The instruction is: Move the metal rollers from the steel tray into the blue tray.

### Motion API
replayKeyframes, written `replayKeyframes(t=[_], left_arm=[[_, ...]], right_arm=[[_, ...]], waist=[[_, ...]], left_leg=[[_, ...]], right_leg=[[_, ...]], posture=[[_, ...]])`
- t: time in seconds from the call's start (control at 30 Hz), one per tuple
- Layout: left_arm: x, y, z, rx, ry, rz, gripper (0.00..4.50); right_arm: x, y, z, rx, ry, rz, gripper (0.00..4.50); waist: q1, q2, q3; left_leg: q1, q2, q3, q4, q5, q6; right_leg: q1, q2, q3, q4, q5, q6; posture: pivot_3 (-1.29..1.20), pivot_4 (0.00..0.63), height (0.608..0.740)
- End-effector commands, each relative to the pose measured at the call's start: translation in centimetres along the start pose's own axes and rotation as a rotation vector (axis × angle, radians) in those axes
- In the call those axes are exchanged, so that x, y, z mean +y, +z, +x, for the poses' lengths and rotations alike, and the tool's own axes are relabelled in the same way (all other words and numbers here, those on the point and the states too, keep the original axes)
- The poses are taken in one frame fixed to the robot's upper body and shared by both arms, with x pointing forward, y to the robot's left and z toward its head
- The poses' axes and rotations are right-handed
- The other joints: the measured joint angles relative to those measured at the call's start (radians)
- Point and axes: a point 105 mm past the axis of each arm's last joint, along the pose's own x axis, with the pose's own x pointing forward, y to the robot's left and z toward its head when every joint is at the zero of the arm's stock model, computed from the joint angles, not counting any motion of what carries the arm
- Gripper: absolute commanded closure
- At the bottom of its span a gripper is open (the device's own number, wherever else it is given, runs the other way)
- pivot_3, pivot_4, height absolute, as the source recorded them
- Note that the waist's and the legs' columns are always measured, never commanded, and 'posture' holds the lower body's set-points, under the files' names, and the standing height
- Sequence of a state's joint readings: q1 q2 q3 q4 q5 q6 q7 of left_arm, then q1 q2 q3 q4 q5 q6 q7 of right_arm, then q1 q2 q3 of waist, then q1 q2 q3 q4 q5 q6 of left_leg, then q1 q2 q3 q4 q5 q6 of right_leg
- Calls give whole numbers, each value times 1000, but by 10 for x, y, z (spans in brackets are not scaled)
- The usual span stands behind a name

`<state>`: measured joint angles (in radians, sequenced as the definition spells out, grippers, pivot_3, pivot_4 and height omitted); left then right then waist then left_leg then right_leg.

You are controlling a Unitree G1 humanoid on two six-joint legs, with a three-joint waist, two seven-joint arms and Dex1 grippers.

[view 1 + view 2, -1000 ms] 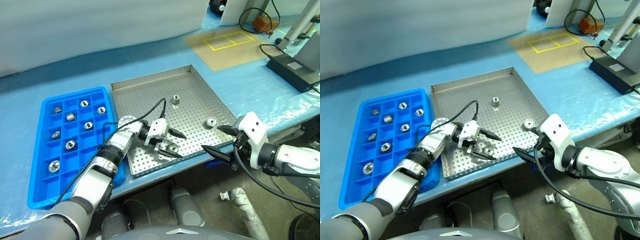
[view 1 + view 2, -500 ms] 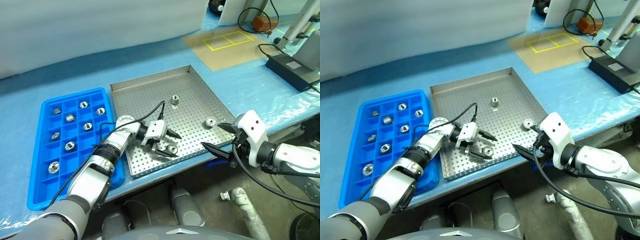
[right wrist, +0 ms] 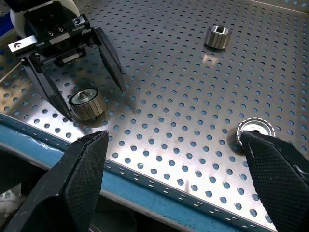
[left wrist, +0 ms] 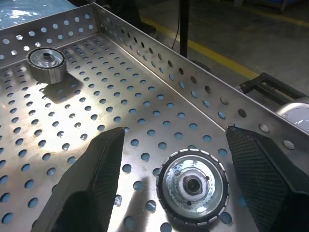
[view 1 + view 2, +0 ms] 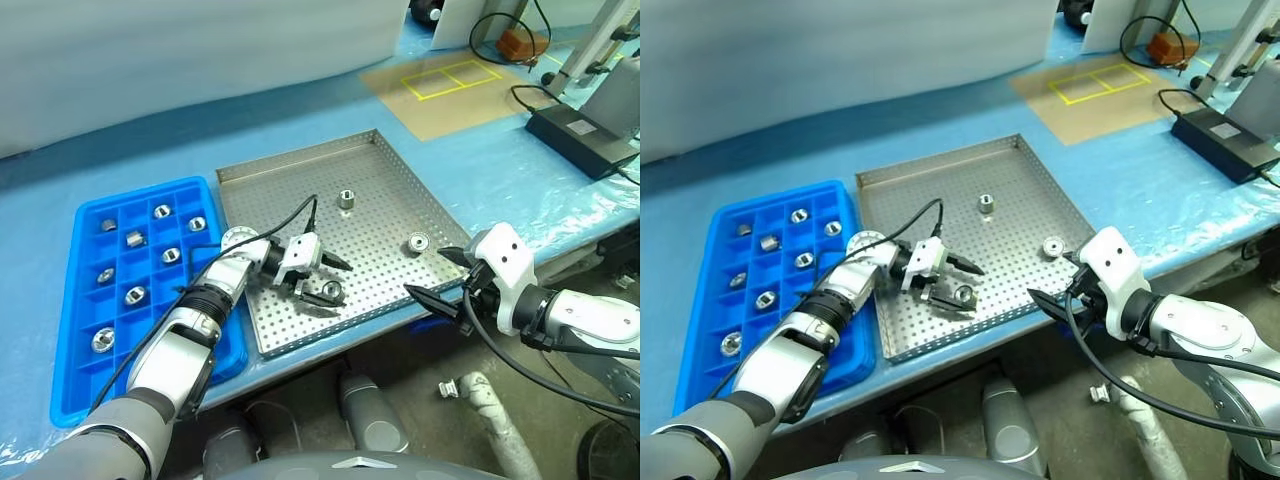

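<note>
The steel tray [image 5: 300, 160] holds three metal rollers: one toward the back [image 5: 346, 199], one near the right rim [image 5: 417, 241], and a flanged one near the front [image 5: 331, 291]. My left gripper [image 5: 340, 284] lies low over the tray, open, its fingers on either side of the front roller [image 4: 193, 186] with a gap on each side. My right gripper [image 5: 428, 274] hangs open just off the tray's front right edge, nothing between its fingers. To the left, the blue tray [image 5: 140, 190] has several rollers in its compartments.
A black box [image 5: 580, 125] with cables sits on the table at the far right. A brown mat with a yellow taped rectangle [image 5: 450, 80] lies behind the steel tray. The table's front edge runs just below both trays.
My left gripper has slid a little to the left across the steel tray, still open astride the front roller. The right gripper has stayed in place. The whole view shifted slightly.
</note>
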<state>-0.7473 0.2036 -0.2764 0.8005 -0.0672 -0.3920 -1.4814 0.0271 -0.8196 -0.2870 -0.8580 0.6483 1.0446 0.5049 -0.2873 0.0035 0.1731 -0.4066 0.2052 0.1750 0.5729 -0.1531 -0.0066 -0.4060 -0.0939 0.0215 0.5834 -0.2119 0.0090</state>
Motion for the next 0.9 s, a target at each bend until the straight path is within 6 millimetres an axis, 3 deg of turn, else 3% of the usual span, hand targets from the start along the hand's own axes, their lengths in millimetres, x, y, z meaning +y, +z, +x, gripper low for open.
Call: replayKeyframes(t=[0.03, 0.27, 0.37, 0.47, 0.67, 0.77, 0.9], left_arm=[[-17, -10, 8, -7, -51, -31, 985], [-16, -22, 4, 59, -31, -54, 985], [-13, -27, 0, 88, -10, -77, 1530], [-10, -31, -2, 110, 24, -69, 2551], [-12, -33, -3, 106, 14, -73, 2732], [-3, -25, -1, 75, 73, -32, 2732], [19, 7, -1, -63, 172, 6, 2732]], right_arm=[[2, 5, -2, -21, -6, -36, 0], [-1, 6, -1, -22, -26, -43, 0], [-2, 6, 0, -23, -30, -46, 0], [-3, 6, 1, -24, -32, -48, 0], [-3, 6, 3, -28, -33, -54, 0], [-3, 6, 4, -30, -30, -55, 0], [-3, 9, 7, -41, -16, -58, 0]], waist=[[-2, 1, -1], [-5, 6, -3], [-9, 7, -4], [-20, 8, -5], [-31, 8, -5], [-32, 8, -5], [-31, 7, -4]], left_leg=[[0, 0, 0, -1, 0, 0], [1, 0, 0, -2, 0, 0], [2, 0, 0, -2, 0, 0], [3, 0, 0, -1, 0, 0], [2, 0, -1, 0, 0, 0], [2, 0, -1, 0, 0, 0], [1, -1, -1, 0, 0, 0]], right_leg=[[0, 0, 0, 0, 0, 0], [0, 0, 0, 0, -1, 2], [0, 0, 0, 0, -1, 2], [0, 0, 0, 0, -2, 3], [0, 0, -1, -3, -2, 3], [0, -1, -1, -5, -2, 3], [-1, -1, -1, -5, -2, 3]], posture=[[-744, 150, 740], [-742, 150, 740], [-738, 150, 740], [-738, 150, 740], [-725, 150, 740], [-717, 150, 740], [-691, 150, 740]])
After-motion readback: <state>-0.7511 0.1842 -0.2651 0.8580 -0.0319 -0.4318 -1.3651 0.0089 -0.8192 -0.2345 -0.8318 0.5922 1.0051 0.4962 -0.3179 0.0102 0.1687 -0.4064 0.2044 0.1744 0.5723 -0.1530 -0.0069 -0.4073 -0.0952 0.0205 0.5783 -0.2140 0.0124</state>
